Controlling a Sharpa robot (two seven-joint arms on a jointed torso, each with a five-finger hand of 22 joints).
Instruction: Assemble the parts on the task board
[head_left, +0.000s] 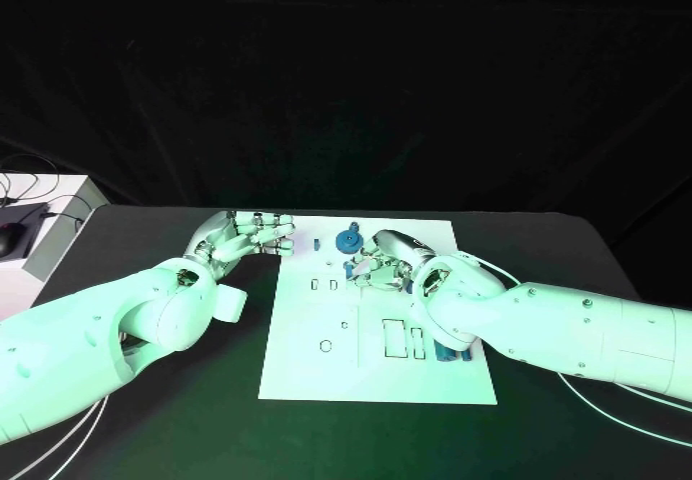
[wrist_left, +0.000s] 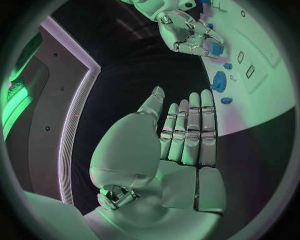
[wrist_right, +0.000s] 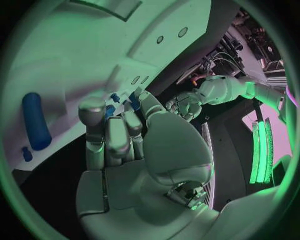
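The white task board (head_left: 378, 340) lies flat in the middle of the black table (head_left: 577, 250), cut with small slots and round holes. A round blue part (head_left: 348, 241) sits near its far edge, and a long blue part (head_left: 459, 352) lies at the near right, mostly under the right arm. The right hand (head_left: 384, 262) is over the board's far half, fingers curled around a small blue part (wrist_left: 215, 48), which the left wrist view shows pinched at the fingertips. The left hand (head_left: 245, 238) rests at the board's far left corner, its fingers straight, pressed together and holding nothing. The right wrist view shows the long blue part as a cylinder with a small blue piece (wrist_right: 27, 154) beside it. No writing can be read.
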